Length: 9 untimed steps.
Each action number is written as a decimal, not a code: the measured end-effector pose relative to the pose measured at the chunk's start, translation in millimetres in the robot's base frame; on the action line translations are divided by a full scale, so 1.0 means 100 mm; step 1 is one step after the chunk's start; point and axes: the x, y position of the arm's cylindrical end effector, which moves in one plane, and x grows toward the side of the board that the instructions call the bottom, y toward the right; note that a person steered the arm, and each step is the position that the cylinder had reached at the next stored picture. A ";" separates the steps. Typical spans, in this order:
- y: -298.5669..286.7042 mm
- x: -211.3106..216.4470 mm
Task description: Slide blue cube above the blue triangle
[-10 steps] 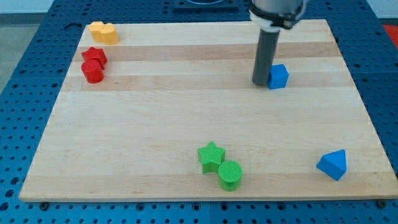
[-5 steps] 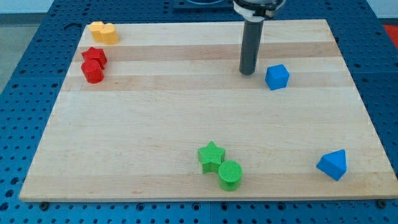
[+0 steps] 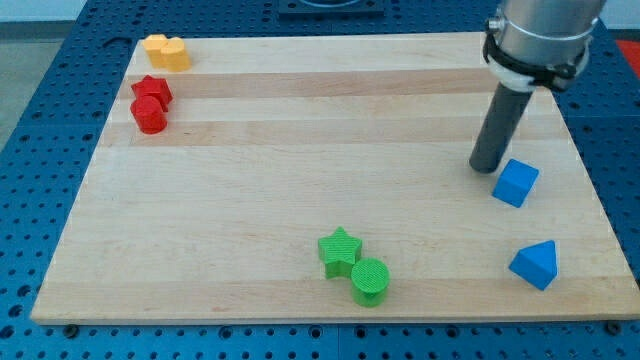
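Observation:
The blue cube [image 3: 516,183] lies on the wooden board near the view's right edge. The blue triangle [image 3: 535,265] sits below it, near the view's bottom right corner. The cube is above the triangle and slightly to its left, with a gap between them. My tip [image 3: 486,167] rests on the board just to the upper left of the blue cube, close to it or touching it.
A green star [image 3: 339,249] and a green cylinder [image 3: 370,281] sit together at the view's bottom centre. A red star [image 3: 152,90] and a red cylinder [image 3: 150,116] are at the left. Two yellow blocks [image 3: 166,50] lie at the top left corner.
The blue cube has moved down and to the right, toward the blue triangle. My tip went from the cube's left, away, then to the cube's upper left at its new place.

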 end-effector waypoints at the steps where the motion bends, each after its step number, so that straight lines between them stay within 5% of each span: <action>1: 0.05 -0.16; 4: 0.22 0.59; 9: 0.21 0.87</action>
